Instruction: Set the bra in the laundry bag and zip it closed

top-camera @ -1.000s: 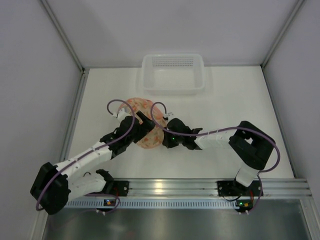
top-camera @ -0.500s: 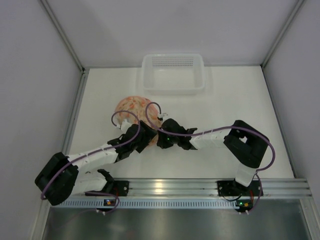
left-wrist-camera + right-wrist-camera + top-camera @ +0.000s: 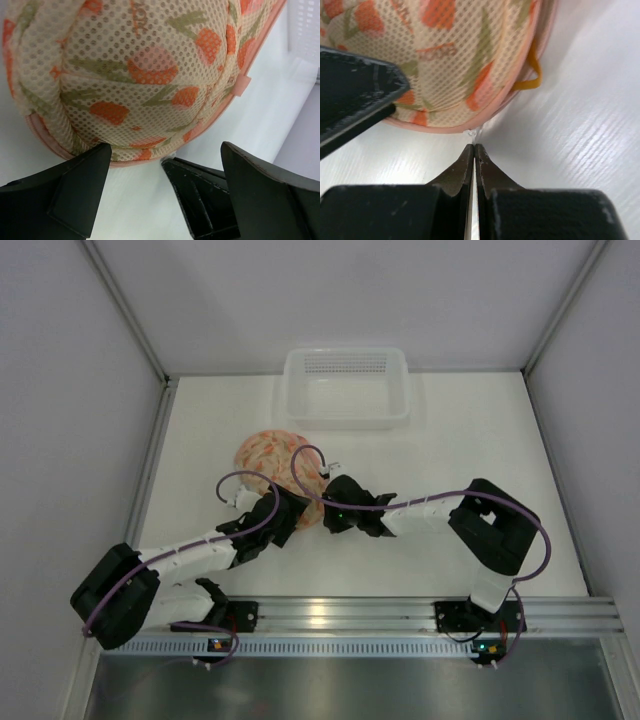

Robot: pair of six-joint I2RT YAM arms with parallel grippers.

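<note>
The laundry bag (image 3: 266, 454), cream mesh printed with orange tulips, with coral trim, lies closed on the white table. It fills the upper part of the left wrist view (image 3: 135, 75) and of the right wrist view (image 3: 445, 60). My right gripper (image 3: 320, 508) is shut at the bag's near seam, its tips (image 3: 474, 147) pinching a small white zipper pull (image 3: 471, 133). My left gripper (image 3: 291, 512) is open and empty (image 3: 165, 167); its left finger (image 3: 60, 192) touches the bag's rim. The bra's cups are hidden. A thin mustard-orange loop (image 3: 532, 70) sticks out at the seam.
A white slotted plastic basket (image 3: 346, 388) stands at the back of the table, behind the bag; its corner shows in the left wrist view (image 3: 306, 25). Grey walls close in both sides. The two grippers are close together at the bag's near edge.
The bag has shifted slightly left. My left gripper has come down at the bag's near edge. My right gripper has barely moved.
</note>
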